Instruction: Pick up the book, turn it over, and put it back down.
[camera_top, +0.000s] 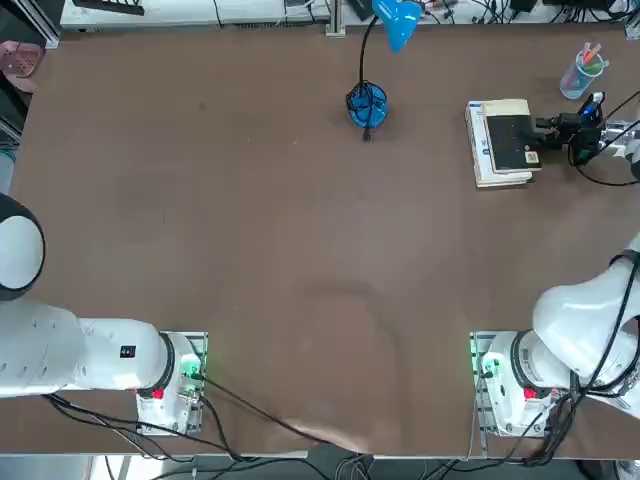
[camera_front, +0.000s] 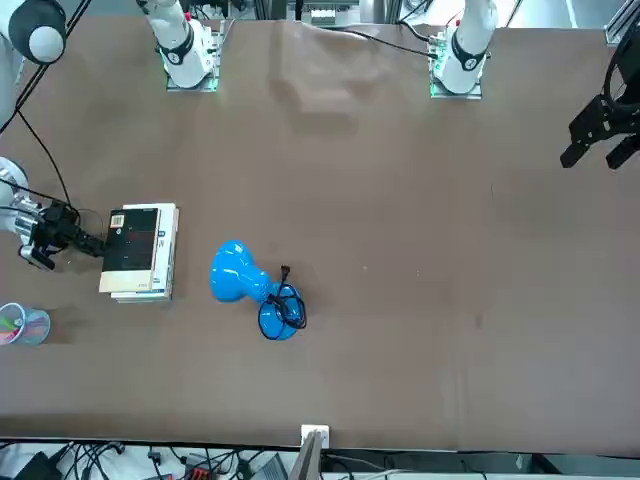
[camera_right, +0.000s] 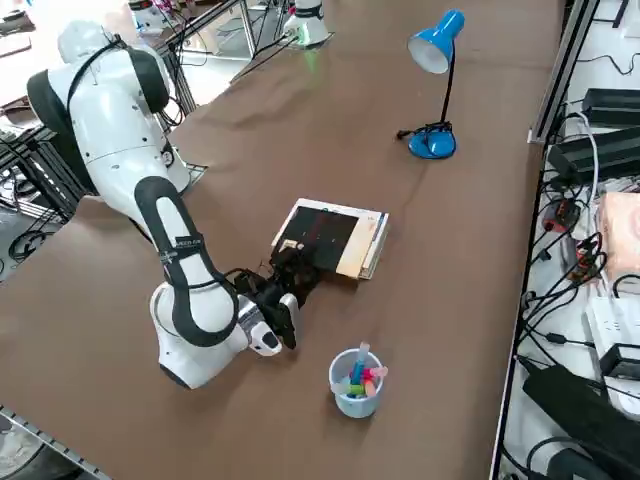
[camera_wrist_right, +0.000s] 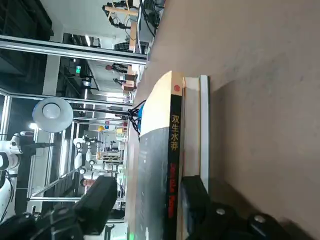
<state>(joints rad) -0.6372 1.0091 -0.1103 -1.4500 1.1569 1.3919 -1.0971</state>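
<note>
Black-covered book (camera_top: 513, 140) lies flat on the white book (camera_top: 481, 160), pale label up, still to be lifted and turned. Its long edge sticks out slightly past the stack on the right arm's side. That lip probably gives the lower finger somewhere to go; the white book props it off the table (camera_top: 300, 250), so a flat pinch should work. Right gripper (camera_wrist_right: 147, 197) comes in level from that side, fingers stacked one above the other. Pincer's open, clearly wider than the book, gripping nothing. Upper finger is above the cover, lower one down by the white book's edge; can't tell if it touches. Risk: closing at this height may catch both books. I'd check the lower finger first.
</note>
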